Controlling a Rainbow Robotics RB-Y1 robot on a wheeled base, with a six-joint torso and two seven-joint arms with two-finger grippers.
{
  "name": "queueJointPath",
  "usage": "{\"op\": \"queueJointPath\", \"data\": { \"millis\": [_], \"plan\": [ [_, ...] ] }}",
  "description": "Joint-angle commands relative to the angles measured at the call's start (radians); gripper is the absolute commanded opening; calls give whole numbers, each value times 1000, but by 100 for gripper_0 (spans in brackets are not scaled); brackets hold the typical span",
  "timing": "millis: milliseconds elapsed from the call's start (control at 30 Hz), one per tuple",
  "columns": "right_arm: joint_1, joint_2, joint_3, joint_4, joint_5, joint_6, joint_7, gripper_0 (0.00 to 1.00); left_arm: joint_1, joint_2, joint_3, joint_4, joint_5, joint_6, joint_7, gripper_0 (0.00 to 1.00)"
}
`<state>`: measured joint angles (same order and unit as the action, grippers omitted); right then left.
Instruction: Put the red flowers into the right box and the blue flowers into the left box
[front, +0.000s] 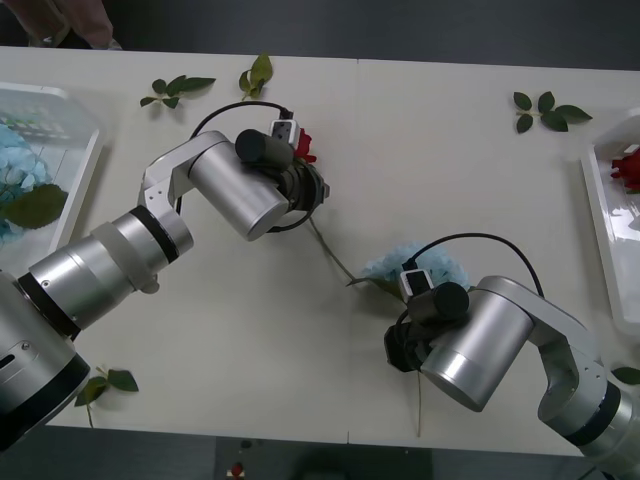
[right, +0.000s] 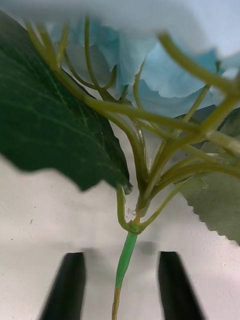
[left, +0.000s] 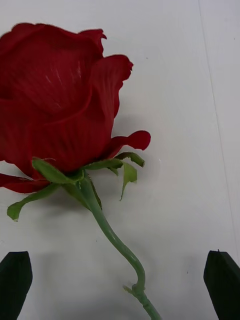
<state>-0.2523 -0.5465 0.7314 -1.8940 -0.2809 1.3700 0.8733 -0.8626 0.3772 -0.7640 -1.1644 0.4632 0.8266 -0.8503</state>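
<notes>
- The right gripper (right: 122, 287) sits low over the near part of the table (front: 200, 330), to the robot's right, its black fingers (right: 67, 285) parted with a gap on each side of the thin green stem of a blue flower (front: 392, 265); they are not touching it
- That pale blue head lies on the tabletop just beyond the right wrist, with a broad dark green leaf (right: 50, 125) beside the branching stalks
- A loose leaf sprig (front: 105, 385) lies near the front edge on the left side
- Farther in, the left gripper (left: 120, 292) hovers over the middle of the table, spread wide, one finger at each corner of its wrist view and nothing held
- Between those fingers runs the curved stem of a red flower (left: 55, 100), its deep red head lying flat on the white surface
- The left box (front: 75, 165) stands at the table's left edge with blue flowers (front: 22, 160) already in it
- The right box (front: 605, 240) stands at the right edge, holding a red flower (front: 628, 168)
- More leaf sprigs (front: 545, 108) lie along the far side
</notes>
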Motion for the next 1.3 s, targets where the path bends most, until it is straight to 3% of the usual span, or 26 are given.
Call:
{"op": "queueJointPath", "data": {
  "millis": [33,733,1300],
  "plan": [
    [2,5,-9,-14,0,-6,-27,0,-39,-9,0,-17,8,-9,37,100],
    [-4,-36,-38,-47,-12,-5,-36,0,-38,-57,0,37,-69,-21,45,100],
    [-2,-76,-179,-157,-123,124,-36,0,-38,-63,-12,51,-152,-23,39,95]
  ]
}}
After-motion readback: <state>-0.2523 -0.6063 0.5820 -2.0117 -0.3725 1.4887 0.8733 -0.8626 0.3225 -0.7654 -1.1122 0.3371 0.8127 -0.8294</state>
